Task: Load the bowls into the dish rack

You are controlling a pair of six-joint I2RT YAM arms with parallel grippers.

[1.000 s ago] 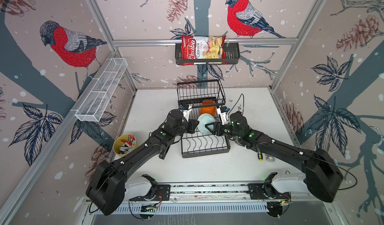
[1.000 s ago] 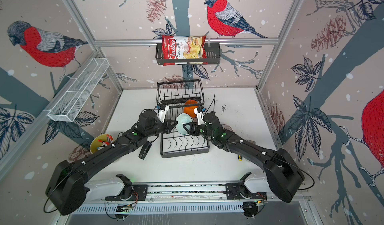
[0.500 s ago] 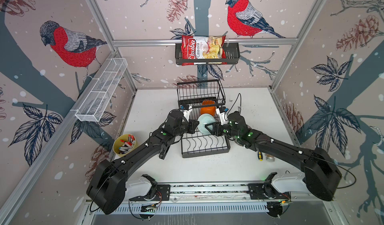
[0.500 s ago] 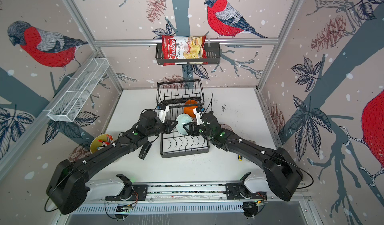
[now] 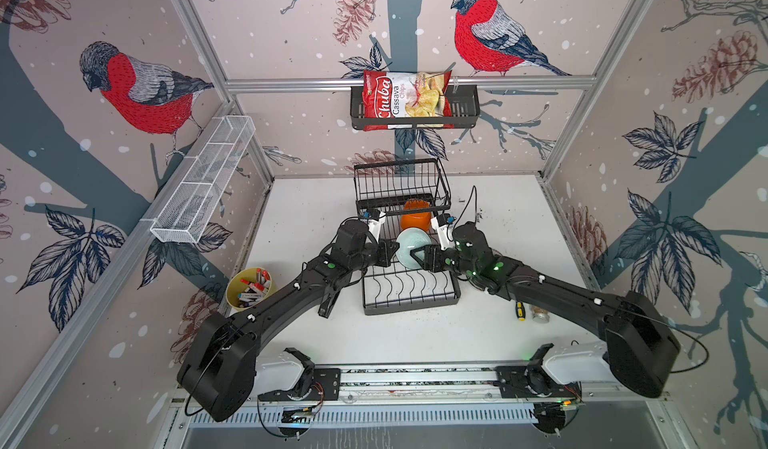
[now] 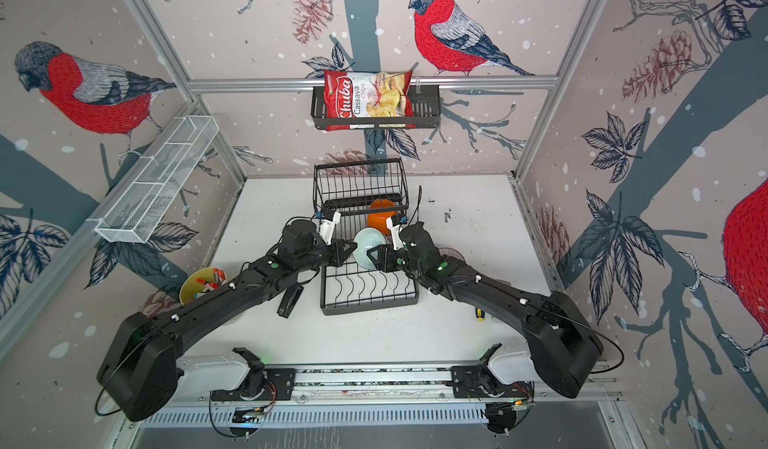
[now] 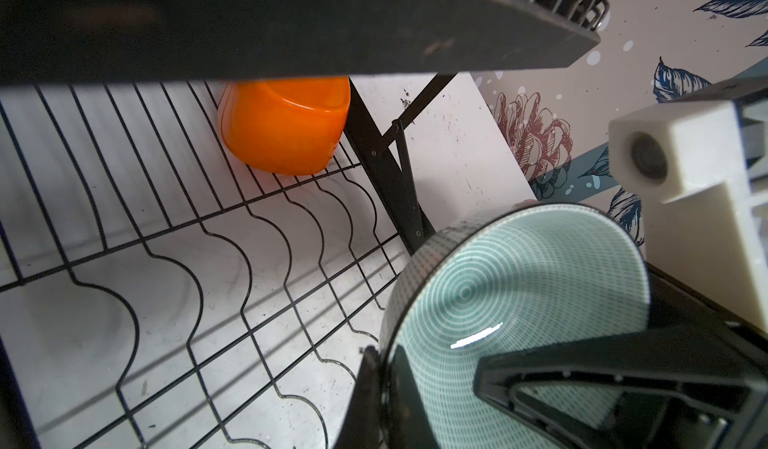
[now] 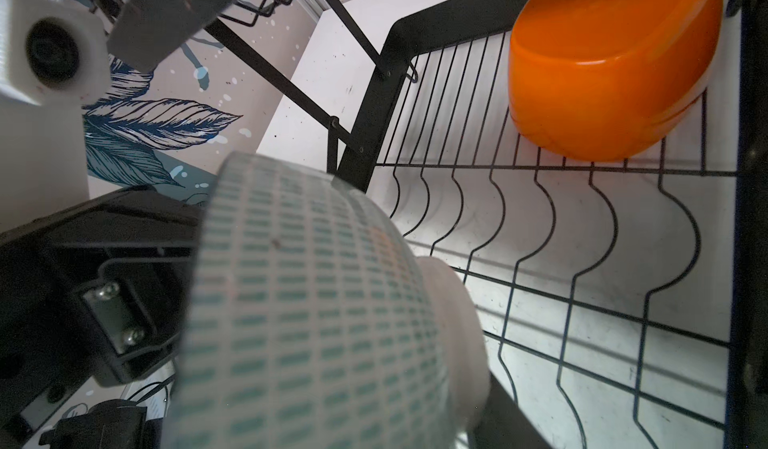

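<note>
On the desk (image 5: 307, 206) the black wire dish rack (image 5: 370, 297) stands central, raised basket (image 5: 401, 185) at its far end, with the orange bowl (image 5: 414, 218) tilted on the base tray (image 5: 411, 310) beneath that basket, far right. Over the tray the pale mint bowl (image 5: 409, 239) is up on edge between both arms: the left end effector (image 5: 394, 251) is clenched on its rim, while the right end effector (image 5: 419, 256) straddles its wall, one finger (image 7: 623, 357) inside, and I cannot tell whether it grips
</note>
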